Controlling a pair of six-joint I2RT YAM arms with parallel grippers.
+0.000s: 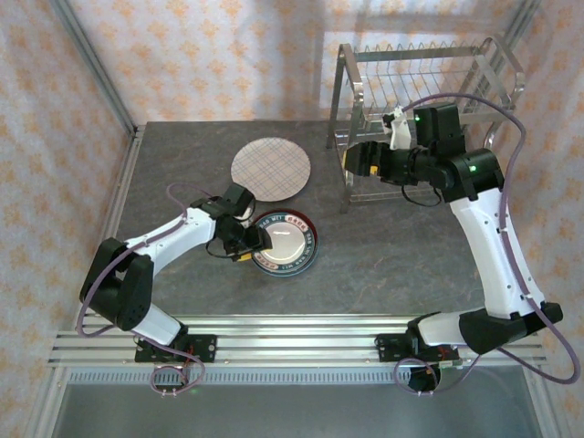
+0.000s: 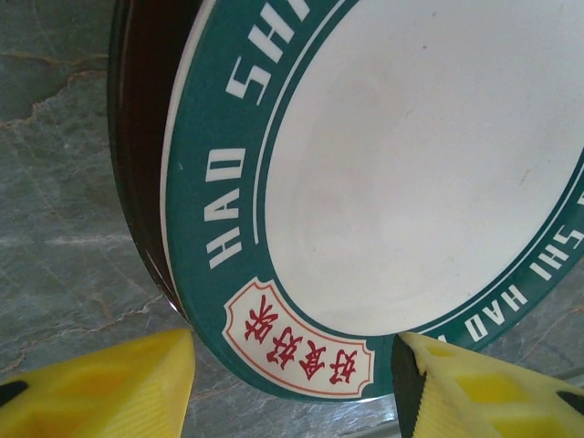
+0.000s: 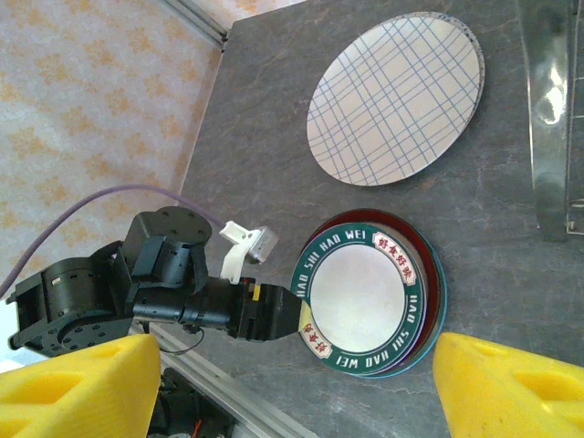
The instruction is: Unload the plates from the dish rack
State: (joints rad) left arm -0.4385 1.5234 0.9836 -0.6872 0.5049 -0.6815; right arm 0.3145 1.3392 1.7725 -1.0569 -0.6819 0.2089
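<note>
Left gripper (image 1: 254,248), spread open, straddles the rim of the teal-and-white plate (image 1: 286,240). Right gripper (image 1: 349,161) hangs released, well beyond that plate.

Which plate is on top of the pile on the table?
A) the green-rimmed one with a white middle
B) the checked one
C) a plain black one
A: the green-rimmed plate with the white middle lies on top of the other plates, while the plaid plate lies by itself on the table.
</note>
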